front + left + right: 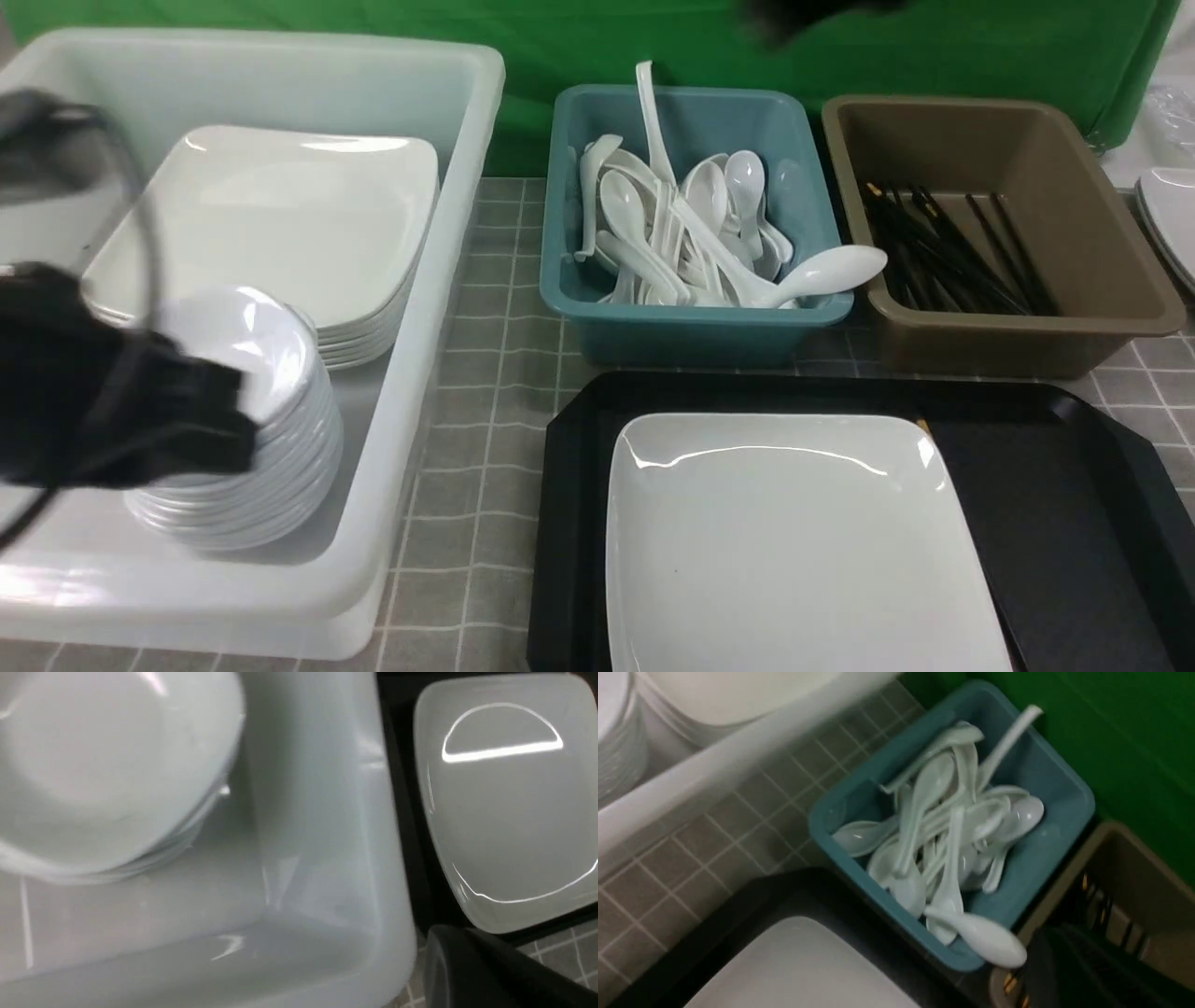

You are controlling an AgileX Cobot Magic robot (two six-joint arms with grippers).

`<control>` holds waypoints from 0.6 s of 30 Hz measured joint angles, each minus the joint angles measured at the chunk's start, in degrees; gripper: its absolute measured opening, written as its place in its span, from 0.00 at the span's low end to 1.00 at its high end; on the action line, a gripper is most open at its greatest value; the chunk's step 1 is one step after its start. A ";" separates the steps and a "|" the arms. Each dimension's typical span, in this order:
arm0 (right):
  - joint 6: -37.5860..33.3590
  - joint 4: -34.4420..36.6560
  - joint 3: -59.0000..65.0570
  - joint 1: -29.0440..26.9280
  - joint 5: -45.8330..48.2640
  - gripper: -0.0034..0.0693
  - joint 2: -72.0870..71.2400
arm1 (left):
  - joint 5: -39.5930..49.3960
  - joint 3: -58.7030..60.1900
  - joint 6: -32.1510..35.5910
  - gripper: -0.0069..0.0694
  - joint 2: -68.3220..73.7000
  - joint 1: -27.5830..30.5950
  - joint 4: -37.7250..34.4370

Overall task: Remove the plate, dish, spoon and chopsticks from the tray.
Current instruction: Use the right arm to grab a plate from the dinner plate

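Front view: the plate lies flat on the tray, on its left part. At the plate's far right corner only a gold tip of the chopsticks shows, the rest lost against the black. Just beyond the tray, a spoon rests across the near rim of the teal tub, its bowl hanging outward, above other spoons. The brown tub beside it holds sticks. Left of the tray, the left gripper, blurred and clenched, hangs at the dishes in the white bin; it grips none. The right gripper, clenched, is a dark blur high beyond the tray.
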 joint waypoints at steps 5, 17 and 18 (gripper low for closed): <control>-2.63 14.65 21.64 -17.22 -0.05 0.07 -11.16 | -3.95 -3.79 -8.72 0.09 7.46 -14.85 6.23; -9.65 35.29 78.49 -32.20 -18.67 0.39 -23.86 | -6.54 -9.52 -9.58 0.09 19.12 -20.95 9.54; -9.18 35.77 81.44 -32.20 -22.42 0.50 -23.57 | -6.54 -9.58 -9.51 0.09 19.06 -20.95 10.24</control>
